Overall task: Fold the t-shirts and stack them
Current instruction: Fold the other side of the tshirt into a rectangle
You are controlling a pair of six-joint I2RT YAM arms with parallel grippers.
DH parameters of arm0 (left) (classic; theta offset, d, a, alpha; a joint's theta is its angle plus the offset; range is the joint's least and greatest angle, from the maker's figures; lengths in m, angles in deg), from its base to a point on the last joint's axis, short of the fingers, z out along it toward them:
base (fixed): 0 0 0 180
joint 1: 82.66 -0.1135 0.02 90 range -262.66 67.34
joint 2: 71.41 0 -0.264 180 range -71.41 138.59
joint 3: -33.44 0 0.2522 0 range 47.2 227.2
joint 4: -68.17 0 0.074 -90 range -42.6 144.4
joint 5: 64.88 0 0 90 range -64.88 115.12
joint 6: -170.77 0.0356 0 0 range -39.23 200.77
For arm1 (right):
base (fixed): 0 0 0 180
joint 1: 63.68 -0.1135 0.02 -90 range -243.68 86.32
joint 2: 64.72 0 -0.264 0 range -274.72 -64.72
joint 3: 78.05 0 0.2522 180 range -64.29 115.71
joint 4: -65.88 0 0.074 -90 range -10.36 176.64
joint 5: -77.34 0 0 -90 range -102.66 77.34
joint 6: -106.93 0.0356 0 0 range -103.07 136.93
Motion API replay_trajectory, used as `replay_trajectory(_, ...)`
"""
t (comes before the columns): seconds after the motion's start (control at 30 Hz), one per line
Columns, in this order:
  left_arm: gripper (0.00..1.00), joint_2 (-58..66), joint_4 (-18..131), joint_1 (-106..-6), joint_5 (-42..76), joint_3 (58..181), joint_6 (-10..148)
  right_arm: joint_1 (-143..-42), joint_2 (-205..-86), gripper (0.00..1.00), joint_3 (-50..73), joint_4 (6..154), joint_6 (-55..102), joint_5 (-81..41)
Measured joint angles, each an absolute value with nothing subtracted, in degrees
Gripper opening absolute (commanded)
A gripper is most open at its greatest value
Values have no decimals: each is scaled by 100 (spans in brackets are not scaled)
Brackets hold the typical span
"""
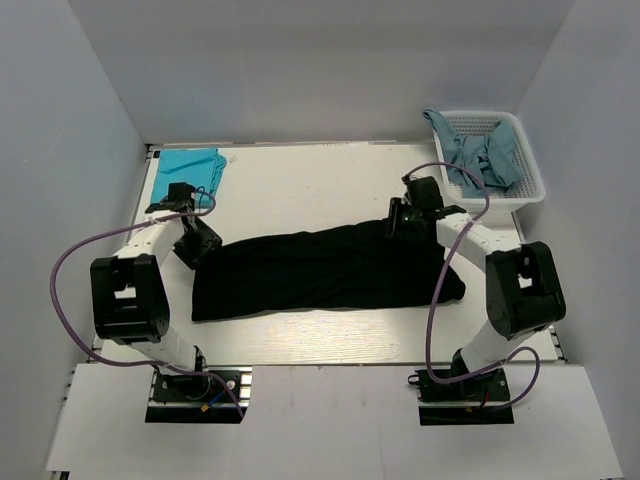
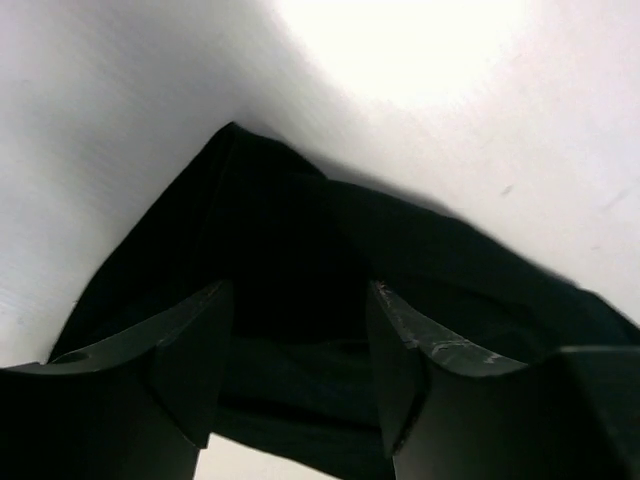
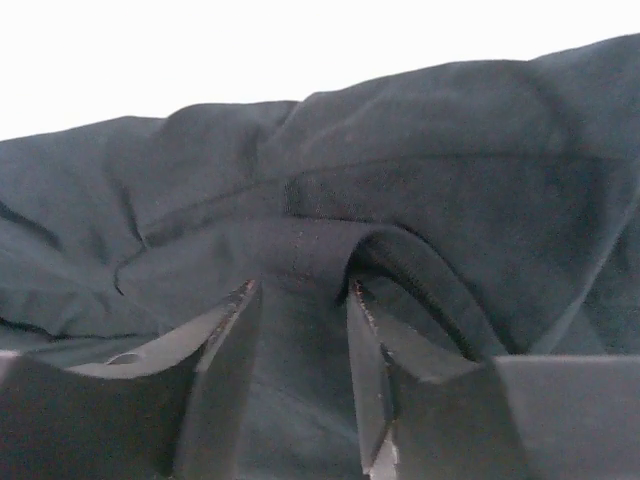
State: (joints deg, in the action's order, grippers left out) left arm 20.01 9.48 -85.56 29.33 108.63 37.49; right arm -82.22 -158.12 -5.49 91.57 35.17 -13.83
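A large black t-shirt lies folded into a long band across the table's middle. My left gripper is at its left end. In the left wrist view the left gripper is open, with its jaws wide apart astride the black cloth's edge. My right gripper is at the shirt's upper right edge. In the right wrist view the right gripper is open, with a narrower gap, pressed into the black cloth; a hem fold drapes over the right fingertip. A teal t-shirt lies folded at the back left.
A white mesh basket stands at the back right with greyish-blue t-shirts hanging over its rim. Grey walls close in the table on the left, back and right. Purple cables loop beside both arms.
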Motion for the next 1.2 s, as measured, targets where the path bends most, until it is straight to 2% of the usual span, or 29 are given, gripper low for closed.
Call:
replay_trajectory(0.13,57,2005,836,-8556,2965,10767,3766,-8308,-15965,29,-490,9340,3598,-1280)
replay_trajectory(0.2,50,2033,821,-8556,2963,10688,3771,-8340,-16048,26,-435,9382,3622,-1186)
replay_trajectory(0.27,43,2092,795,-8553,2963,10636,3764,-8371,-16070,6,-413,9421,3627,-1064)
replay_trajectory(0.3,27,2125,812,-8553,2959,10603,3764,-8380,-16070,0,-411,9432,3640,-1014)
replay_trajectory(0.37,4,2197,814,-8553,2952,10546,3766,-8388,-16070,0,-409,9436,3721,-893)
replay_trajectory(0.4,0,2224,823,-8556,2928,10516,3784,-8391,-16068,0,-409,9441,3747,-845)
replay_trajectory(0.57,0,2228,941,-8553,2887,10413,3834,-8395,-15906,0,-409,9489,3762,-786)
replay_trajectory(0.7,0,2051,1042,-8553,2928,10446,3832,-8395,-15294,0,-505,9425,3775,-806)
replay_trajectory(0.9,0,1948,1011,-8553,3210,11169,3832,-8393,-14674,0,-505,9395,3771,-834)
replay_trajectory(1.13,0,1190,1241,-8556,3400,11195,3882,-8395,-14018,0,-1058,9349,3747,-1103)
replay_trajectory(1.17,2,1137,1245,-8553,3398,11165,3882,-8395,-13887,0,-1176,9356,3740,-1121)
replay_trajectory(1.2,11,1126,1228,-8553,3394,11136,3880,-8395,-13795,0,-1268,9358,3705,-1158)
